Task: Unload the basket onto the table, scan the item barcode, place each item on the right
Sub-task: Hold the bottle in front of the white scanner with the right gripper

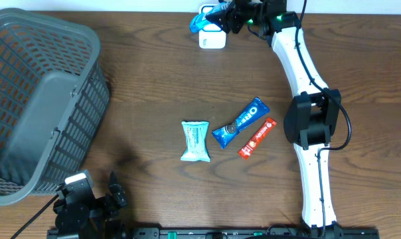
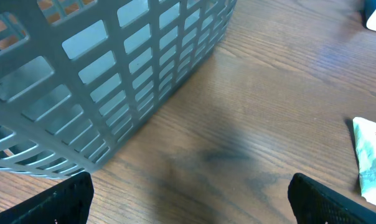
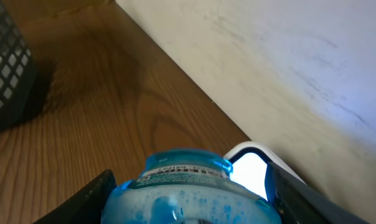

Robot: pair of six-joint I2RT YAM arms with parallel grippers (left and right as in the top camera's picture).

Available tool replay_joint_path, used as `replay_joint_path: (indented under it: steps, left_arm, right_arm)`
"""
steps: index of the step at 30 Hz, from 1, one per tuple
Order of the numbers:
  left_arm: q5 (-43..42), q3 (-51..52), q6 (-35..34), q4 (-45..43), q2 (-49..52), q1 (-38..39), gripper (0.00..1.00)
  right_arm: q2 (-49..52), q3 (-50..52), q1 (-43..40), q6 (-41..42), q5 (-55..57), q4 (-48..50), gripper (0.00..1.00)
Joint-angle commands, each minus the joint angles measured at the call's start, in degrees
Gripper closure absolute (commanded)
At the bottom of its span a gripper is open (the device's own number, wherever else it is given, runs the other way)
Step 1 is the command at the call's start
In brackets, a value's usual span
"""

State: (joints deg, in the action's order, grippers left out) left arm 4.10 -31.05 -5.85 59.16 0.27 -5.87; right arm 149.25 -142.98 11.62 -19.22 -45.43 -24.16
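The item (image 1: 199, 22) is a translucent blue container with a printed label, held at the table's far edge. My right gripper (image 1: 218, 18) is shut on it. In the right wrist view the item (image 3: 187, 186) fills the space between both black fingers (image 3: 88, 200), its labelled end pointing at the white scanner (image 3: 255, 167). From overhead the scanner (image 1: 212, 39) sits just below and right of the item. My left gripper (image 1: 94, 188) hovers at the near left corner, open and with nothing in it. Bare wood shows between the fingers of the left gripper (image 2: 194, 205).
A grey slotted basket (image 1: 28, 99) takes up the left side, close to my left gripper, and its wall (image 2: 113, 74) fills the upper left of the left wrist view. A mint packet (image 1: 195, 141), a blue Oreo pack (image 1: 240, 122) and a red bar (image 1: 257, 137) lie mid-table.
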Motion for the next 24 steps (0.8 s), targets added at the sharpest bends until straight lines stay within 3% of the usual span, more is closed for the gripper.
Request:
replay_joint_path:
  steps: [1, 8, 15, 24]
  left_arm:
    - [-0.68, 0.20, -0.28, 0.09, -0.04, 0.22, 0.00]
    - [-0.68, 0.20, -0.28, 0.09, -0.04, 0.22, 0.00]
    - [-0.68, 0.20, -0.28, 0.09, -0.04, 0.22, 0.00]
    - [-0.68, 0.20, -0.28, 0.09, -0.04, 0.22, 0.00]
  right_arm:
    - [1.68, -1.44, -0.39, -1.16, -3.26, 1.51, 0.77]
    - [3.15, -1.44, -0.57, -1.01, -8.24, 3.65, 0.76]
    - [3.78, -1.44, -1.57, -1.20, -8.31, 4.70, 0.82]
    - [7.32, -1.44, -3.50, 1.05, -11.15, 10.29, 0.79]
